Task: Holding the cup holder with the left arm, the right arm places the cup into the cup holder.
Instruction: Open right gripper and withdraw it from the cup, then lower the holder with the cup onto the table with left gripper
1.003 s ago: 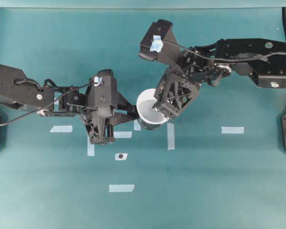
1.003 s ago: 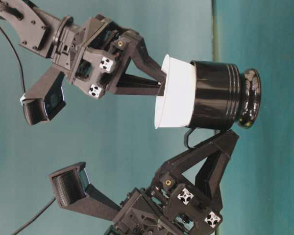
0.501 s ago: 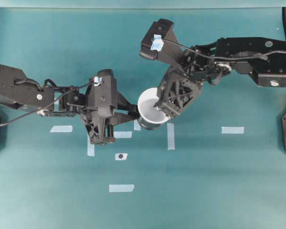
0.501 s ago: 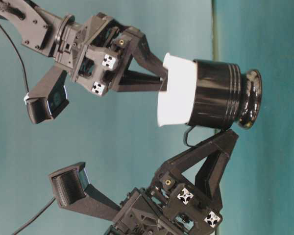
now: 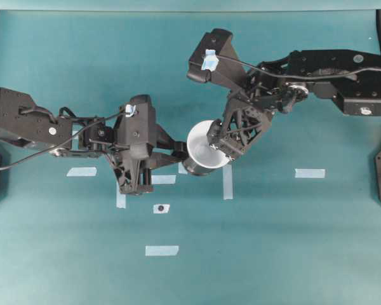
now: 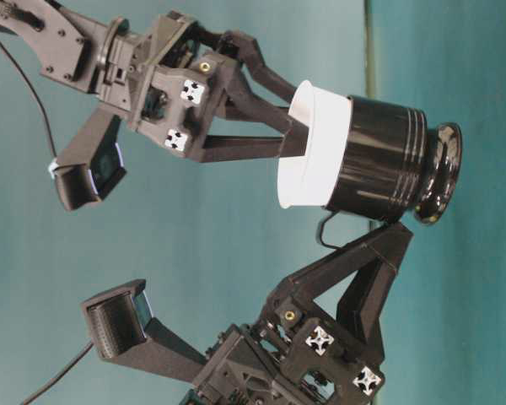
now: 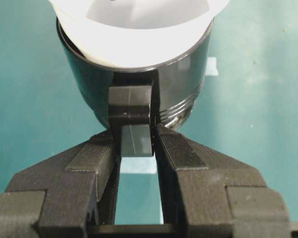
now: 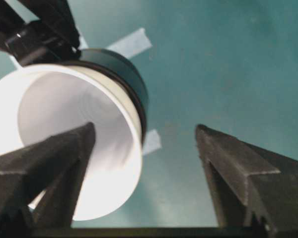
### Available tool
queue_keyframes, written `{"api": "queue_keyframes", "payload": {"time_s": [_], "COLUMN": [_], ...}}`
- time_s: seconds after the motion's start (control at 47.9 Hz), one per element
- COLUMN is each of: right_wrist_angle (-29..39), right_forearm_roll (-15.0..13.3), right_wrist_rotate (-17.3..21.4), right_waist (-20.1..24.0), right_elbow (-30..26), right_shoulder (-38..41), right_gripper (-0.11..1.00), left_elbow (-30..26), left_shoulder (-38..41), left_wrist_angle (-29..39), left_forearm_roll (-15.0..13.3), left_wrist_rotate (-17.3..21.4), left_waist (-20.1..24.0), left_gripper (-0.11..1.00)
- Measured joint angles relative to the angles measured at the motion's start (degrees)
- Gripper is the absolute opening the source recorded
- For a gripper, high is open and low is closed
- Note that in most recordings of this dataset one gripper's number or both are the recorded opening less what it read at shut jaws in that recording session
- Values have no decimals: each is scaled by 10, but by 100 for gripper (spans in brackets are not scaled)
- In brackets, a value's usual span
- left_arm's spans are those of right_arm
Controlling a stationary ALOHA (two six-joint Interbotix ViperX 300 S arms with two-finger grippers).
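Pinching the small side tab of the cup holder (image 7: 134,84), the left gripper (image 7: 136,148) clamps it from both sides; that stiff tab looks the sure grasping point on a glossy, likely slippery shell. The white cup (image 6: 314,145) sits partly inside, thin-walled and probably light, easily crushed. The right gripper (image 8: 144,148) has its jaws spread wide, one finger inside the rim, grasping nothing.

The overhead view looked straight down on the tabletop (image 5: 273,254), both arms in frame. The table-level view sat low and near, turned sideways. Each wrist view looked closely along its own pincer. All four shared the cup (image 5: 206,151) in the holder (image 6: 379,169) at mid-scene.
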Motion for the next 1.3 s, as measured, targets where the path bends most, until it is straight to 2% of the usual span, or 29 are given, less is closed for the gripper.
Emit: {"api": "queue_keyframes", "payload": {"time_s": [0.313, 0.585, 0.773, 0.982, 1.295], "right_wrist_angle": [1, -8, -33, -81, -145], "right_forearm_roll": [-1, -1, 1, 1, 2], "right_wrist_rotate": [0, 0, 7, 50, 55], "right_waist": [-3, -3, -3, -3, 8], "right_elbow": [10, 59, 92, 131, 165], "right_shoulder": [-48, -100, -129, -146, -156], "right_gripper": [85, 85, 85, 85, 85], "left_elbow": [11, 12, 11, 12, 9], "left_shoulder": [2, 23, 38, 61, 92], "left_wrist_angle": [-52, -61, -72, -86, -99], "left_forearm_roll": [0, 0, 0, 0, 0], "left_wrist_rotate": [-11, -32, -43, -44, -44], "left_waist": [-4, -11, -15, -15, -15], "left_gripper": [26, 26, 26, 26, 26]}}
